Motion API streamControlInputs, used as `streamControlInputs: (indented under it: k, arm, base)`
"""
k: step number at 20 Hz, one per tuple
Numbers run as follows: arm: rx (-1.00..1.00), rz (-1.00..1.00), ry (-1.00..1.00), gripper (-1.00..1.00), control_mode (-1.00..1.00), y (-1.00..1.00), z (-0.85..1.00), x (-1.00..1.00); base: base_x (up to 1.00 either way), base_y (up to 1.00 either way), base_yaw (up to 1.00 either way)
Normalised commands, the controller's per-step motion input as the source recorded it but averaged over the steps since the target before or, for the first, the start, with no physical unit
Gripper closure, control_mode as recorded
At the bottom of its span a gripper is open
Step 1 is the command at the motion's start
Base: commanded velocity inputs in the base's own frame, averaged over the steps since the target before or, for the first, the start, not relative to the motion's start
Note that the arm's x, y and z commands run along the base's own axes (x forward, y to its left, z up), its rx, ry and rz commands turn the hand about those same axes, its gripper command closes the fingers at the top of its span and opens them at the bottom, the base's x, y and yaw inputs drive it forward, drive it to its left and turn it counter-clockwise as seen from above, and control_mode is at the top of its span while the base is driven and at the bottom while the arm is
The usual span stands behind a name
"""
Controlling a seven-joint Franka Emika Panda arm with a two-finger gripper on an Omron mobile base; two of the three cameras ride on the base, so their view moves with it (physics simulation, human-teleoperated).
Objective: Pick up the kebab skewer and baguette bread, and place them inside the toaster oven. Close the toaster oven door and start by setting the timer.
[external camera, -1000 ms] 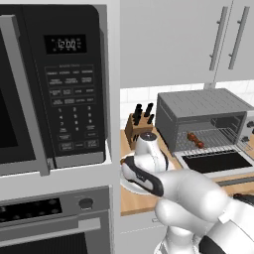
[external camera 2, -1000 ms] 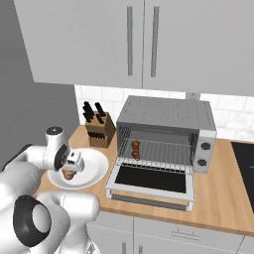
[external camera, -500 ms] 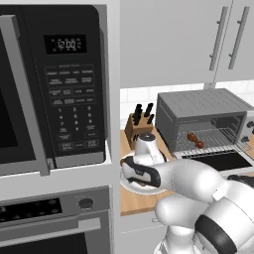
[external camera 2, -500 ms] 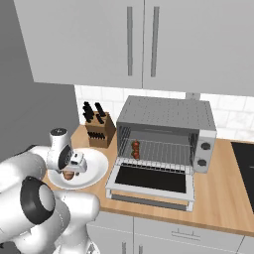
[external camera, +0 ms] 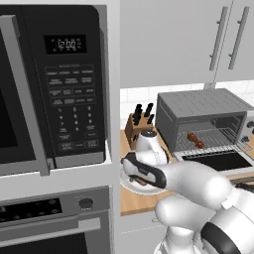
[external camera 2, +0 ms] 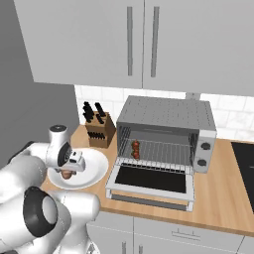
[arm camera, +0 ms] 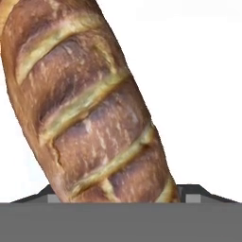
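Golden-brown baguette bread (arm camera: pixel 90 108), diag. slashes

the arm is bent low, hand (external camera 2: pixel 68 170) pointing straight down, its fingers hidden

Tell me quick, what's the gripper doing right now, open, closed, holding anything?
Gripper: down over the baguette bread on the white plate; whether its jaws are open or shut on the loaf cannot be told.

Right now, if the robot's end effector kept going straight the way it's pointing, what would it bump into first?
Most likely the golden-brown slashed baguette bread, lying right ahead on the round white plate. The end effector is already low over it, though whether they touch is unclear.
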Motion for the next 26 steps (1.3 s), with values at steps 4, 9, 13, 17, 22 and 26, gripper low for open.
streamControlInputs:
  k: [4, 9, 13, 17, 22, 26]
  arm:
    - [0.08, 0.03, -0.02, 1.0, -1.0, -0.44, 0.93, -0.36]
    - [0.02, 0.05, -0.06, 1.0, -1.0, -0.78, 1.0, -0.25]
    - [0.0, 0.0, -0.03, 1.0, -1.0, -0.98, 0.85, -0.01]
    - [-0.01, 0.0, -0.02, 1.0, -1.0, -1.0, 0.66, 0.14]
    - [-0.05, 0.0, 0.0, 1.0, -1.0, -1.0, 0.32, 0.29]
    - [-0.09, 0.0, 0.0, 1.0, -1.0, -1.0, 0.01, 0.18]
  base:
    - [0.0, 0.0, 0.0]
    - [0.0, 0.0, 0.0]
    - [0.0, 0.0, 0.0]
    - [0.0, 0.0, 0.0]
    - [0.0, 0.0, 0.0]
    - [0.0, 0.0, 0.0]
